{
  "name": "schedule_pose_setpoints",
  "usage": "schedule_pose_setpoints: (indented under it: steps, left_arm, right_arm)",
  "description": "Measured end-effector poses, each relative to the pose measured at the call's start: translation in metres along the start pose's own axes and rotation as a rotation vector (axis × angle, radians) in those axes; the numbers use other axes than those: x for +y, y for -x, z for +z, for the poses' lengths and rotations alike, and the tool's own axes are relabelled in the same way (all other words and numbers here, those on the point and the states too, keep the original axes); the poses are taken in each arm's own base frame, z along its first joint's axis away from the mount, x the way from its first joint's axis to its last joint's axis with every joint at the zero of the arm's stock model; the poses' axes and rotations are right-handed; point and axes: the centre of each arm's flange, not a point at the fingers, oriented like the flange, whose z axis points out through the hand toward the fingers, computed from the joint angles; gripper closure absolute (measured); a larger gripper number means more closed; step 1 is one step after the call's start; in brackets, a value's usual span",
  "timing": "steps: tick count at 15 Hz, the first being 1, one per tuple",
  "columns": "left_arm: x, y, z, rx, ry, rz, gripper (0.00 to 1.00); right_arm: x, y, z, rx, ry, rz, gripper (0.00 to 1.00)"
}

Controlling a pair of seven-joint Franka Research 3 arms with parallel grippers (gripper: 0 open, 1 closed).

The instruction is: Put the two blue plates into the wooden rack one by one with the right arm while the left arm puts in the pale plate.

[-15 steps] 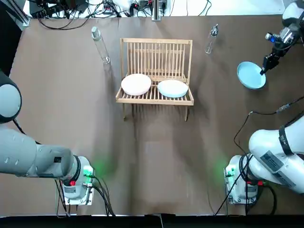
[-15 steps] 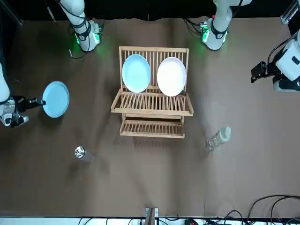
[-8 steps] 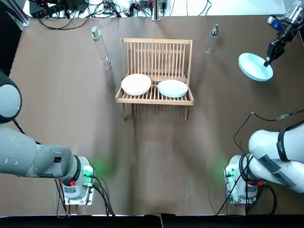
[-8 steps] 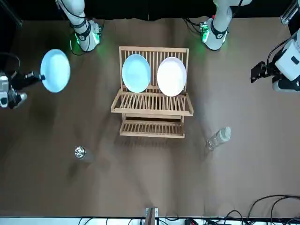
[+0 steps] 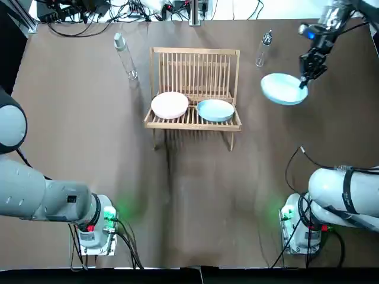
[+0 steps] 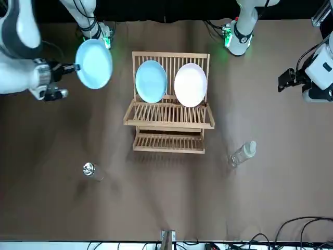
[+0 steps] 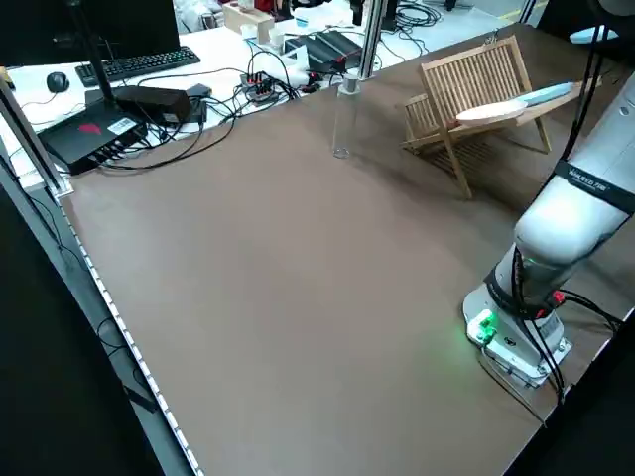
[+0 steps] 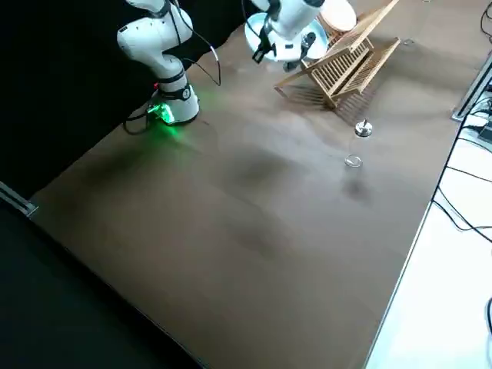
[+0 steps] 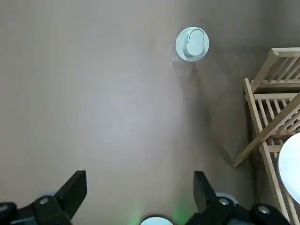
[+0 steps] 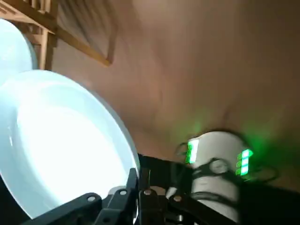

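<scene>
Seen from overhead: near the left edge of the table (image 5: 195, 195), the left gripper (image 9: 139, 174) hangs with fingers spread wide, empty. At centre, the wooden rack (image 5: 195, 68) holds the pale plate (image 5: 170, 105) and one blue plate (image 5: 215, 110) (side by side, leaning back). Just right of it, the right gripper (image 5: 304, 81) pinches the rim of the second blue plate (image 5: 283, 89), lifted off the table.

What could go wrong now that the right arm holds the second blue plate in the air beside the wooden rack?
1. The right pincer grips the lifted blue plate only at its rim, so it might tilt or slip.
2. The wooden rack already holds the first blue plate and the pale plate; the incoming one may knock them.
3. The clear bottle stands close by.
The left pincer is open, off to the side.
</scene>
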Motion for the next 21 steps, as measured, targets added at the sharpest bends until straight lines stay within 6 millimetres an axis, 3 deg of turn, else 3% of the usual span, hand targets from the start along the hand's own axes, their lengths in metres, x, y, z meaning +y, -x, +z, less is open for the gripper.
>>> schedule_pose_setpoints:
  steps: [1, 2, 7, 9, 14, 18, 21]
  left_arm:
    - [0.000, 0.000, 0.000, 0.000, 0.000, 0.000, 0.00]
    - [0.000, 0.000, 0.000, 0.000, 0.000, 0.000, 0.00]
    - [0.000, 0.000, 0.000, 0.000, 0.000, -0.001, 0.00]
    - [0.000, 0.000, 0.000, 0.000, 0.000, 0.000, 0.00]
    - [0.000, 0.000, 0.000, 0.000, 0.000, -0.001, 0.00]
    - [0.000, 0.000, 0.000, 0.000, 0.000, 0.000, 0.00]
    - [0.000, -0.001, 0.001, -0.002, 0.000, 0.000, 0.00]
  right_arm:
    - [-0.020, 0.000, 0.009, -0.011, -0.008, 0.042, 0.97]
    - [-0.059, -0.003, 0.026, -0.028, -0.033, 0.108, 0.97]
    - [-0.144, -0.017, 0.073, 0.066, -0.053, 0.291, 0.97]
    - [-0.168, -0.017, 0.085, 0.096, -0.059, 0.315, 0.97]
    - [-0.192, -0.032, 0.108, 0.114, -0.083, 0.419, 0.97]
    - [-0.200, -0.053, 0.133, 0.072, -0.076, 0.475, 0.97]
    - [-0.207, -0.057, 0.142, 0.049, -0.078, 0.475, 0.97]
